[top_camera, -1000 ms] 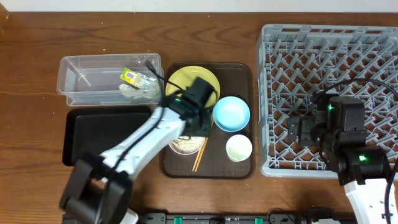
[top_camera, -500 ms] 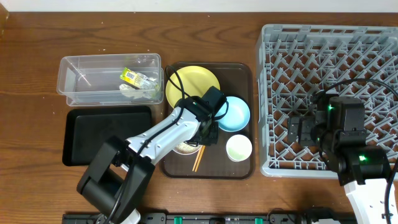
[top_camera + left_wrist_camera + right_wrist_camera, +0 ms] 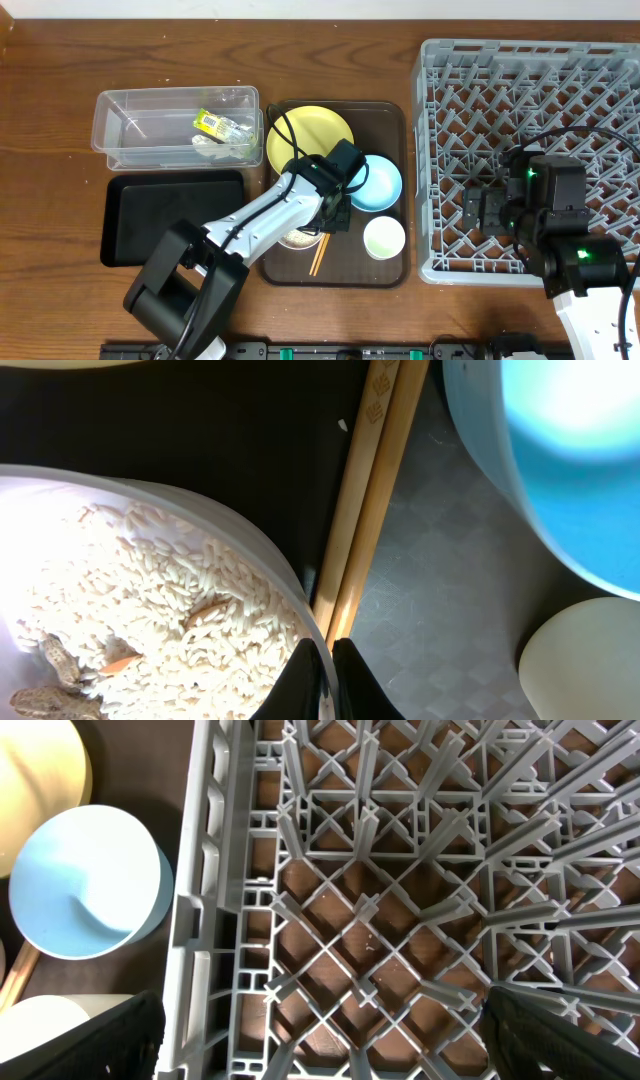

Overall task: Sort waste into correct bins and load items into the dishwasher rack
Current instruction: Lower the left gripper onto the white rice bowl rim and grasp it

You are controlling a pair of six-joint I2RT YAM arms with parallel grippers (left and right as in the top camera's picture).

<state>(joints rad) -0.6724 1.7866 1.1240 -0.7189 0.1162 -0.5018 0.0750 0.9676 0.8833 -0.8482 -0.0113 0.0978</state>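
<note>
The grey, peg-studded dishwasher rack (image 3: 530,100) is lying directly under the right gripper (image 3: 482,210). Its arm is reaching in from the near edge and hovering, with fingers (image 3: 90,1040) spread wide over the crate's left side. The left arm is stretching diagonally from the near edge across the brown serving tray (image 3: 392,272), wrist bent downward. The left gripper (image 3: 325,680) is pressing nearly together, pinching the rim of the white bowl (image 3: 150,590). The clear tub (image 3: 130,140) and the black tray (image 3: 170,225) are sitting well to the left of that gripper. The yellow plate (image 3: 300,135) is lying just beyond it, the light blue bowl (image 3: 380,182) just to its right, and the small cup (image 3: 384,238) near its right on the near side. Two wooden chopsticks (image 3: 365,510), bearing small stamped diamond marks, are lying side by side and touching, just right of the pinching fingers. The green-and-yellow wrapper (image 3: 215,124) is resting in the tub, its print too small for reading. Rice grains (image 3: 170,610) and brownish scraps are filling the white bowl.
</note>
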